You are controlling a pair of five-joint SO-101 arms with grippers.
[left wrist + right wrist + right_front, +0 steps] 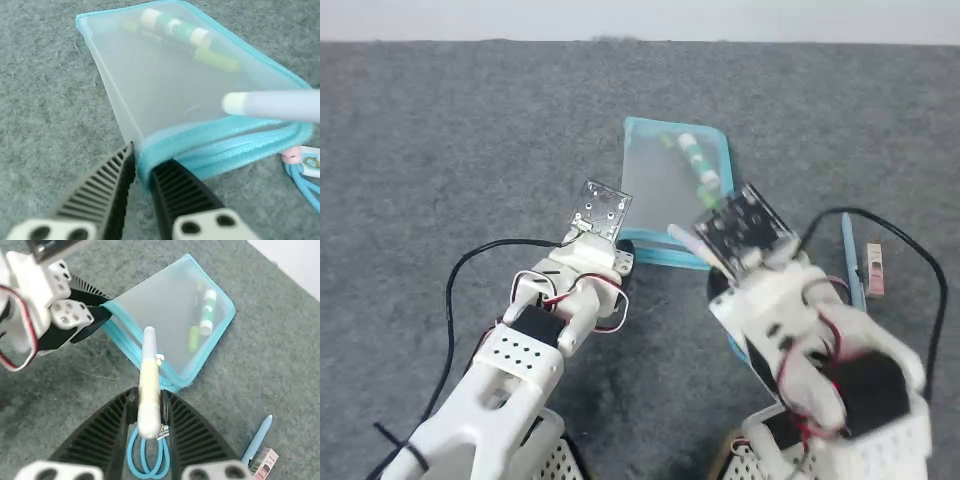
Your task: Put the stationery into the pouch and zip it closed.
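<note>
At pouch (150,90) edge | left gripper (145,159) clamped | right gripper (150,392) holds pen (149,360)

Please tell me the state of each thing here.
Translucent turquoise-edged pouch: flat on table, corner pinched.
Green-and-white marker: inside the pouch.
Pale slim pen: gripped, outside pouch.
Light blue pen: lying on table.
Pink eraser: lying on table.
Left gripper: fingers shut on pouch.
Right gripper: fingers shut on pale pen.
</note>
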